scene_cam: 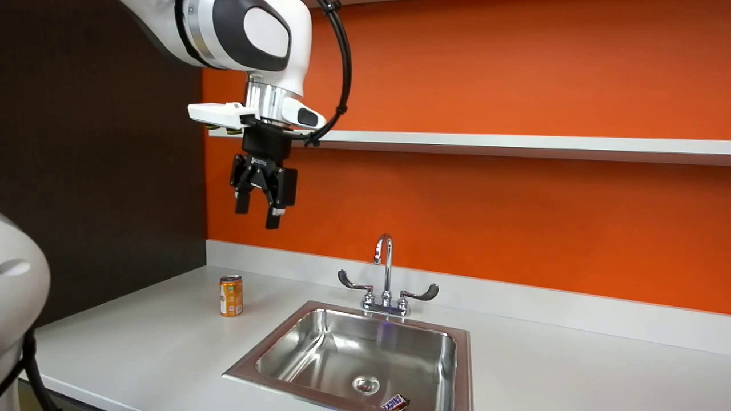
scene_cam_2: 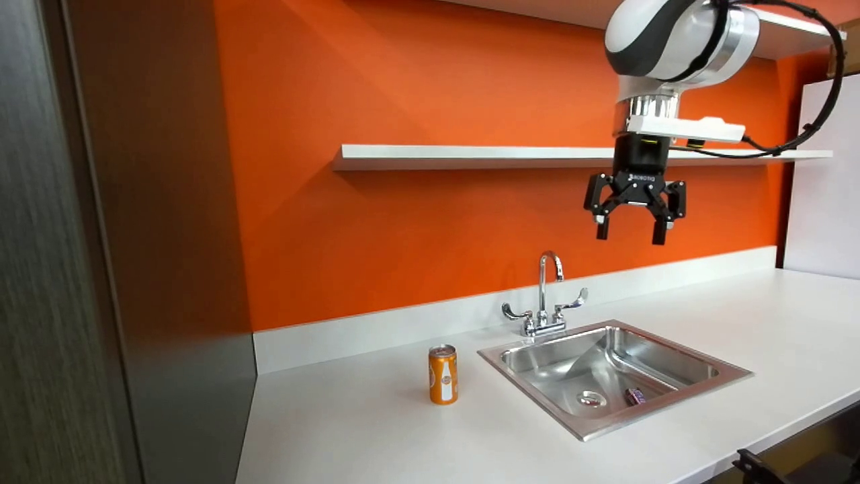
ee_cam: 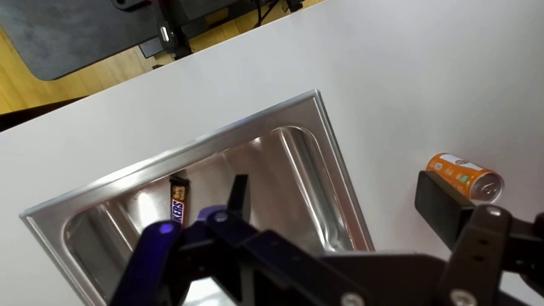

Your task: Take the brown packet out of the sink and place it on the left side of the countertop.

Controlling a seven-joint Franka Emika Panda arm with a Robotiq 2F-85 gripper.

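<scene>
The brown packet is a small dark-brown Snickers wrapper lying on the basin floor near the drain. It shows in both exterior views (scene_cam: 395, 402) (scene_cam_2: 635, 396) and in the wrist view (ee_cam: 179, 199), where the gripper hides its lower end. The stainless-steel sink (scene_cam: 464, 371) (scene_cam_2: 605, 425) (ee_cam: 193, 154) is set into the pale countertop (scene_cam: 143, 342) (scene_cam_2: 349, 417) (ee_cam: 374, 85). My gripper (scene_cam: 257, 211) (scene_cam_2: 630, 232) (ee_cam: 335, 197) is open and empty, pointing down, high above the counter. In the wrist view the packet lies left of both fingers, outside the gap between them.
An orange can (scene_cam: 231, 299) (scene_cam_2: 443, 376) (ee_cam: 457, 172) stands upright on the counter beside the sink. A chrome two-handled faucet (scene_cam: 387, 285) (scene_cam_2: 543, 302) rises behind the basin. A white shelf (scene_cam: 514, 141) (scene_cam_2: 470, 153) runs along the orange wall. A dark panel (scene_cam: 103, 171) closes one end.
</scene>
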